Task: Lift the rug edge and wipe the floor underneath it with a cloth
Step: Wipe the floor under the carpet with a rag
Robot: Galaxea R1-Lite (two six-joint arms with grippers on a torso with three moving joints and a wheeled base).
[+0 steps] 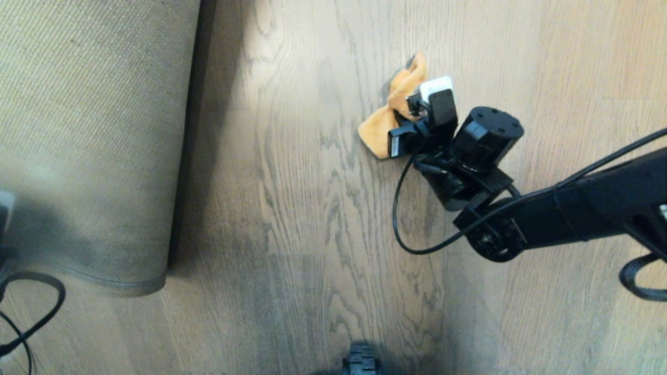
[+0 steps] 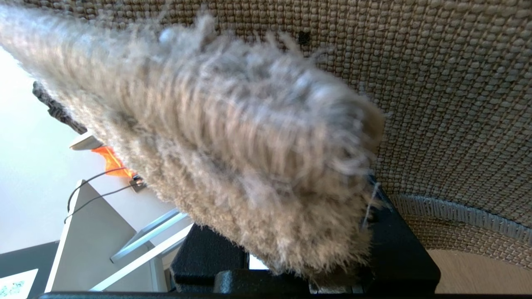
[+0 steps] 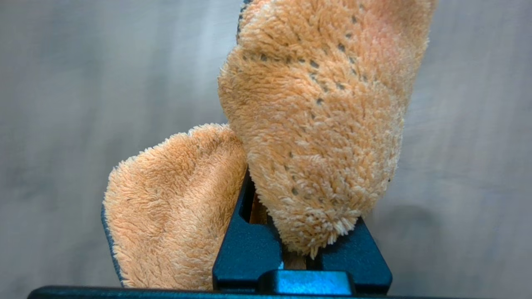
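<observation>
Rug edge (image 1: 180, 156) stands lifted on the left of the head view, folded back so its coarse beige woven backing faces up, with a dark shadow along its border on the floor (image 1: 292, 208). In the left wrist view the left gripper (image 2: 307, 265) has its black jaws closed on the rug's fluffy grey pile, the woven underside arching beyond it. Grey-brown wood-grain planks with dark oak-like veining fill the middle and right of the head view, lit paler toward the top. Well apart from the rug, the right gripper (image 1: 404, 125) reaches in from the right, its jaws clamped on the cloth (image 1: 393, 112), an orange-tan fluffy rag bunched at the fingertips and lying against the planks. The right wrist view shows two lobes of that rag spilling out around the dark fingers (image 3: 249, 249). A black cable (image 1: 401, 219) loops below the right arm. A small black wheel (image 1: 359, 362) shows at the bottom edge.
</observation>
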